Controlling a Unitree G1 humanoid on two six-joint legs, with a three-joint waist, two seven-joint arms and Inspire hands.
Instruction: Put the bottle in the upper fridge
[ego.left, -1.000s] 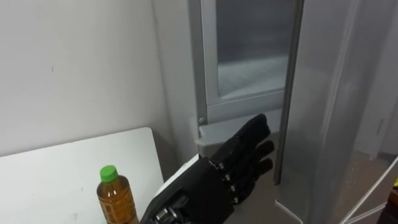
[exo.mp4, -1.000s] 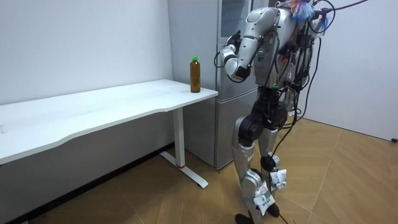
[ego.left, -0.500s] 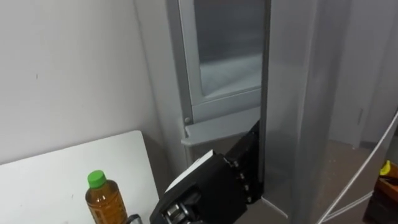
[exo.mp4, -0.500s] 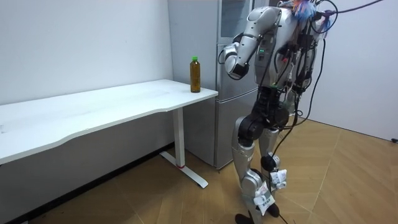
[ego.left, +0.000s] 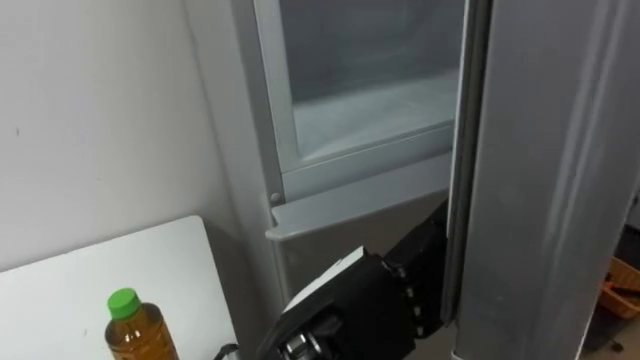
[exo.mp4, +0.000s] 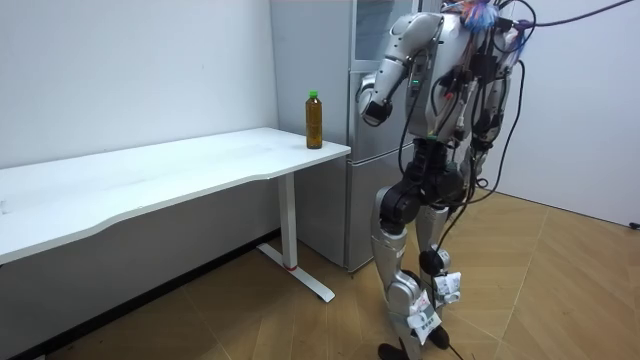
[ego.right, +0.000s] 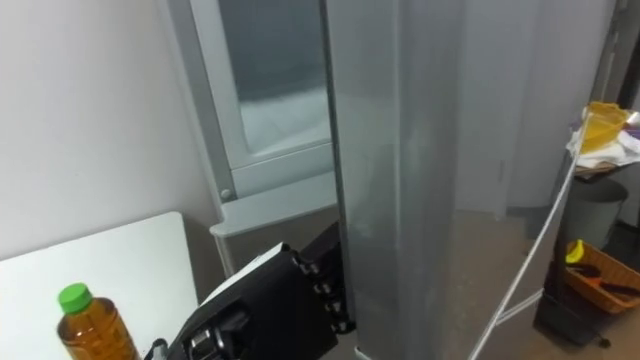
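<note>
An amber bottle with a green cap stands upright on the corner of the white table, beside the fridge. The upper fridge door stands ajar, and the frosted inside shows to its left. My left hand is raised below the upper compartment, to the right of the bottle and apart from it. Its straight fingers reach in behind the door's edge, where the tips are hidden. I stand upright facing the fridge, close to the table's end.
A bare white wall rises behind the table. On the floor to the fridge's right stand an orange basket and a grey bin with yellow and white stuff above it. Wood floor lies open behind me.
My left hand has gone forward, from in front of the fridge to behind the door's edge. The eye view has shifted, so bottle and table sit further left and lower.
</note>
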